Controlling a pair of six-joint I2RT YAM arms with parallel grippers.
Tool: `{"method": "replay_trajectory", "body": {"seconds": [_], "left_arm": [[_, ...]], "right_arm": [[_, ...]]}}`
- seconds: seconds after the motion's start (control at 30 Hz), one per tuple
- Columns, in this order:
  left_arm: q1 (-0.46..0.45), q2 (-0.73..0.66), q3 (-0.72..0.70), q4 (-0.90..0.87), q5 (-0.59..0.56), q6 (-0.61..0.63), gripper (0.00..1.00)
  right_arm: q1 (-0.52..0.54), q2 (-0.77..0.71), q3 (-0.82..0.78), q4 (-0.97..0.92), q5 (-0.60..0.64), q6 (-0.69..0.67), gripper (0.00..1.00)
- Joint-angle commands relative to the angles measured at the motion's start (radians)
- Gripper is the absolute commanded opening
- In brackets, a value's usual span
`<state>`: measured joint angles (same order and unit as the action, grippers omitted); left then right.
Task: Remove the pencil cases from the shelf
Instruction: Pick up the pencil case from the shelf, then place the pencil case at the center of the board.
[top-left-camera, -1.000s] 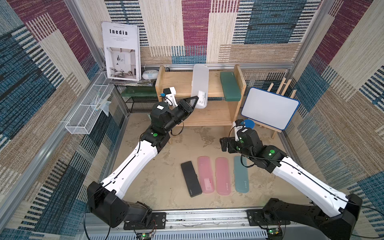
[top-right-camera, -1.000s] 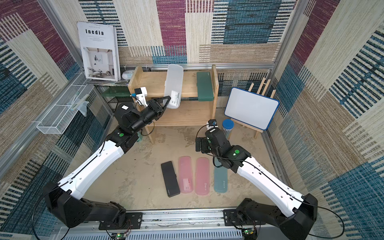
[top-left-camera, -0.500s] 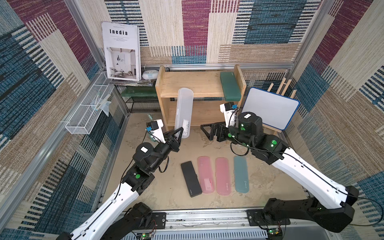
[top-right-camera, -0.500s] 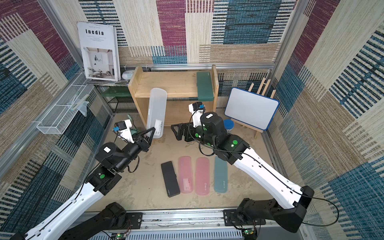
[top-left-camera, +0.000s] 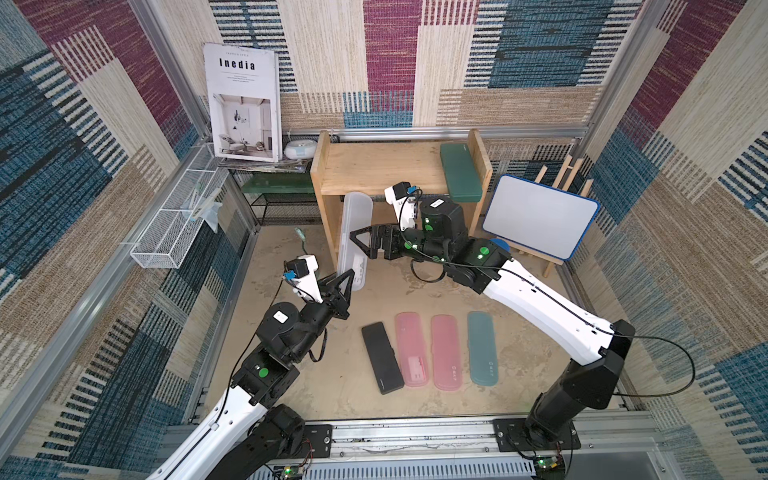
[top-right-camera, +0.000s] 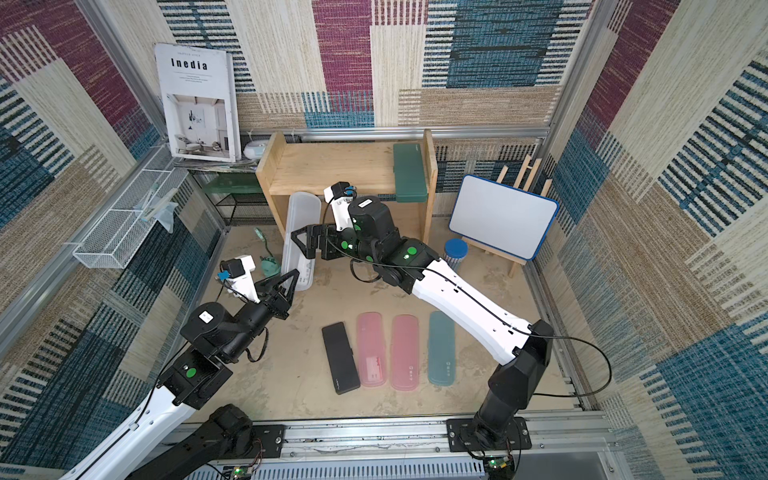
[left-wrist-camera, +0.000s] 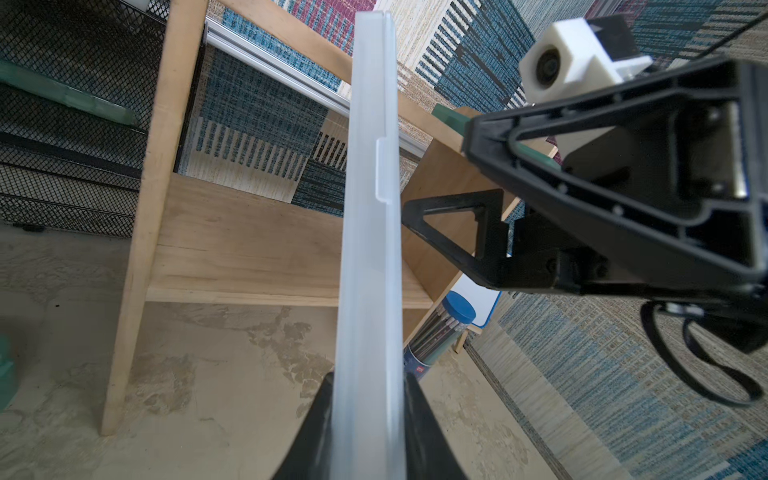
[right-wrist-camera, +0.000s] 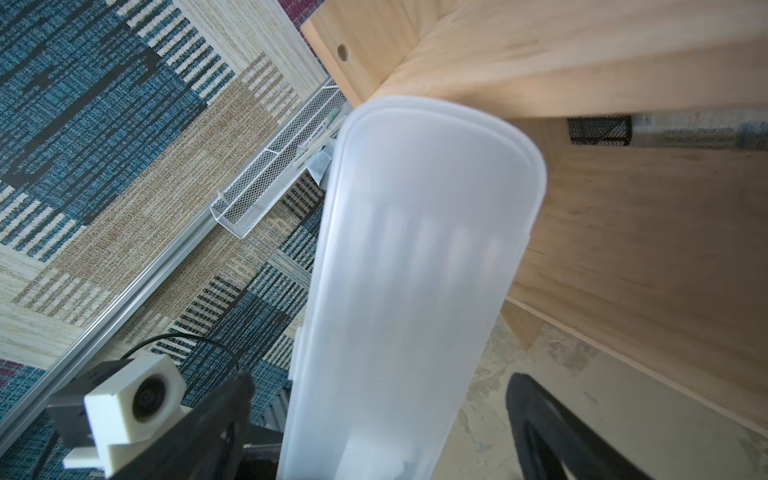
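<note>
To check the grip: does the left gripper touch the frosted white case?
Touching. The left wrist view shows the left gripper clamping the frosted white case.

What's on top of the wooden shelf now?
Only the dark green pencil case, lying against the right side plank of the shelf. The lower tier is partly covered by the right arm, so its contents are unclear.

The white-and-black left arm reaches up from the frame's lower left, its left pincer clamped on the lower end of a frosted white flat plastic case. The right arm stretches in from the lower right, its right pincer spread wide astride that case.
</note>
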<state>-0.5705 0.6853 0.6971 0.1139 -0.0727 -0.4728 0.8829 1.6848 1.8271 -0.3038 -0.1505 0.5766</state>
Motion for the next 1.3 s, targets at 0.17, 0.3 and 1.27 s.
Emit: {"method": "replay_trajectory", "body": {"seconds": [0.17,0.3,1.27], "left_arm": [[0.0,-0.015,0.005,0.007,-0.01,0.023,0.17],[0.0,-0.017,0.007,-0.009,-0.01,0.029,0.17],[0.001,-0.131,0.164,-0.489,-0.58,0.05,0.99]], "right_arm": [[0.018,0.08,0.086,-0.012,-0.044,0.008,1.0],[0.019,0.113,0.114,-0.04,-0.047,0.006,1.0],[0.146,0.03,-0.468,0.034,-0.133,0.19,0.76]]}}
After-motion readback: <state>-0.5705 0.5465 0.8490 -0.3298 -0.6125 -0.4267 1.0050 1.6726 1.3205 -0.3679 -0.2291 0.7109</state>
